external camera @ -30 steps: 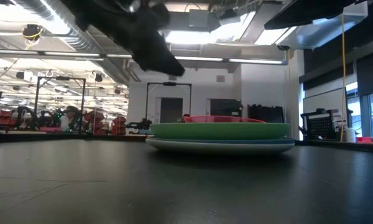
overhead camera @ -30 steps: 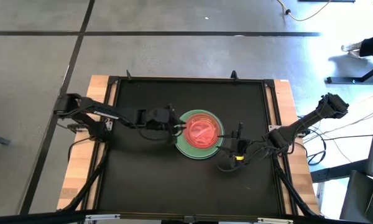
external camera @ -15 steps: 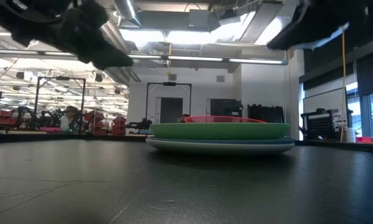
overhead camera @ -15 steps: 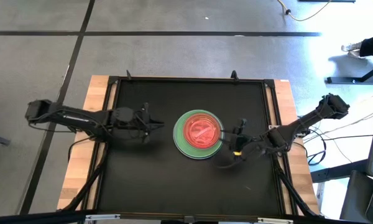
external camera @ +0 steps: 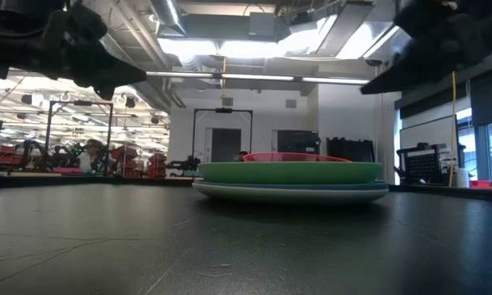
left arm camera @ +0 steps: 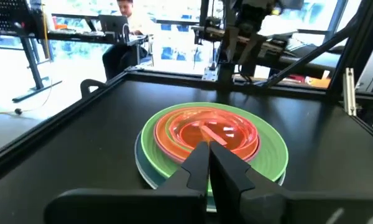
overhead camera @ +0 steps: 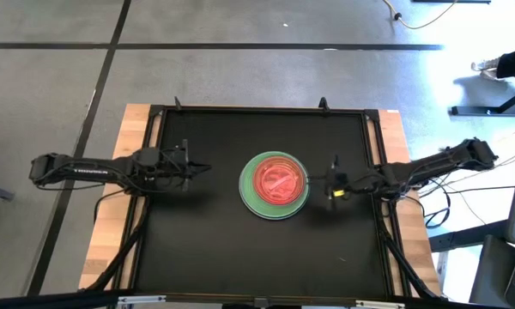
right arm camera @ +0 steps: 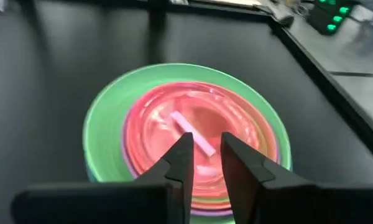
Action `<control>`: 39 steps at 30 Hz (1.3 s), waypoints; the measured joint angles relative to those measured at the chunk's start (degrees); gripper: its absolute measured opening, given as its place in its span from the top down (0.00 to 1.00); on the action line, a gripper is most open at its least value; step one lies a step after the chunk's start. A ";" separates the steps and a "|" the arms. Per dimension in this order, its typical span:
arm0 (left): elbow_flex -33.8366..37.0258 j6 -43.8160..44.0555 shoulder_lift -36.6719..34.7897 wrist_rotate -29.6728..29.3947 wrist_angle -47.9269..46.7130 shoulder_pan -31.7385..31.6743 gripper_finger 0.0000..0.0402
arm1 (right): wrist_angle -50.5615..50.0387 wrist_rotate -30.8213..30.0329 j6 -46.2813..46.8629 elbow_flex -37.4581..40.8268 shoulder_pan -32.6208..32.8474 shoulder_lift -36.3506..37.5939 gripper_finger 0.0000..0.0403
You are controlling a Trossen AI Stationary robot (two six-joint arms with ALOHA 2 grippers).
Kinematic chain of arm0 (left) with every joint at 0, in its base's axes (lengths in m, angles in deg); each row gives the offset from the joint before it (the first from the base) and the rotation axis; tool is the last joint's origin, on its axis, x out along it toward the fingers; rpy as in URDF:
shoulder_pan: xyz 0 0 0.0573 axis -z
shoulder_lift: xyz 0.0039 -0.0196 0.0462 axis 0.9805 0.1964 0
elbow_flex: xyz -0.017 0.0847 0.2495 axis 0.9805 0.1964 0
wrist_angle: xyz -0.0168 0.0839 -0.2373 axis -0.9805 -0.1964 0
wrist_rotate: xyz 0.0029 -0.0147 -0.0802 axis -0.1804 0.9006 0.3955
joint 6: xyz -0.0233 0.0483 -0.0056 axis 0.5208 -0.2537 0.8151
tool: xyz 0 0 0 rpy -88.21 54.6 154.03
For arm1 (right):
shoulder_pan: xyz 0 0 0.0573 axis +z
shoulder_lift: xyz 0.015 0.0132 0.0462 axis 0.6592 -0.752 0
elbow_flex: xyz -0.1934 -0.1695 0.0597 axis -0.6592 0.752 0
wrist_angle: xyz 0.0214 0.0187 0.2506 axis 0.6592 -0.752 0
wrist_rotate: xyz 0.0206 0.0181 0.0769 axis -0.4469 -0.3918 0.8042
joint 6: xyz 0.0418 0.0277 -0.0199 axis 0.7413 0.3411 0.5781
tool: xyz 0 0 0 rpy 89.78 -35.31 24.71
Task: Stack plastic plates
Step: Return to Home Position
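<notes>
Left claw [overhead camera: 197, 167] clenched empty, right claw [overhead camera: 329, 182] barely parted. Retract high; avoid clipping adjacent round red-over-green plastic plate stack [overhead camera: 275, 184].

Of the stack of plastic plates [overhead camera: 275, 184], only the large green plate [overhead camera: 246, 193] at its rim and the pink-red plate [overhead camera: 279, 180] on top are seen from above; whatever lies beneath is covered. In the low view the stack is met edge-on. The left arm [external camera: 66, 49] and right arm [external camera: 443, 41] are cut off there by the top edge. In the left wrist view the stack's near rim is hidden behind the left gripper [left arm camera: 209, 146], and a person [left arm camera: 127, 22] is cut off above. In the right wrist view the layered rims are too blurred to be counted.
</notes>
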 joint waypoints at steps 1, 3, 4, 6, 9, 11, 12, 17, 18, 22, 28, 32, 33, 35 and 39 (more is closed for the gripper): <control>0.53 0.05 -0.92 0.08 0.04 0.01 0.99 | 0.87 1.59 -0.25 1.69 -1.00 2.26 0.84; 1.95 0.79 -3.10 0.31 -0.06 0.00 1.00 | 2.94 4.27 -0.33 4.44 -2.67 6.30 0.85; 2.52 0.99 -4.22 0.32 -0.18 0.02 1.00 | 3.27 5.52 0.07 5.76 -3.51 8.50 0.86; 3.63 1.02 -6.59 0.42 0.11 0.02 1.00 | 3.47 7.67 0.56 8.17 -5.19 13.46 0.88; 4.91 1.02 -10.12 0.42 -0.02 0.01 0.99 | 3.77 11.63 1.92 10.67 -7.11 20.46 0.90; 5.57 1.00 -12.51 0.40 -1.27 0.00 0.99 | 3.08 13.30 3.00 11.75 -8.02 24.60 0.93; 5.82 0.96 -13.65 0.39 -1.77 0.00 0.99 | 2.13 13.57 3.37 12.26 -8.27 26.67 0.94; 7.17 1.10 -19.32 0.01 -5.10 0.00 0.99 | 1.70 13.44 3.98 15.91 -8.30 37.26 0.99; 7.40 1.13 -20.52 -0.03 -5.92 0.00 0.99 | 1.70 13.44 4.27 16.78 -8.30 39.30 0.99; 7.71 1.35 -25.15 -0.37 -10.00 0.00 0.99 | 0.88 13.80 5.41 20.56 -8.28 46.50 0.99; 7.71 1.16 -29.16 -1.83 -12.86 0.09 0.99 | 2.21 18.69 6.97 23.40 -8.26 48.22 0.99; 7.71 -0.06 -28.45 -0.97 -13.51 0.24 0.99 | 1.85 20.15 6.97 23.40 -8.26 47.48 0.99; 7.71 -0.19 -28.15 -0.62 -13.74 0.22 0.99 | 1.86 20.01 6.96 23.40 -8.26 47.54 0.99; 7.71 -0.38 -28.20 -0.56 -13.78 0.23 0.99 | 1.82 20.02 6.96 23.40 -8.26 47.47 0.99; 7.71 -0.38 -28.20 -0.78 -13.73 0.22 0.99 | 1.79 19.99 6.94 23.40 -8.26 47.49 0.99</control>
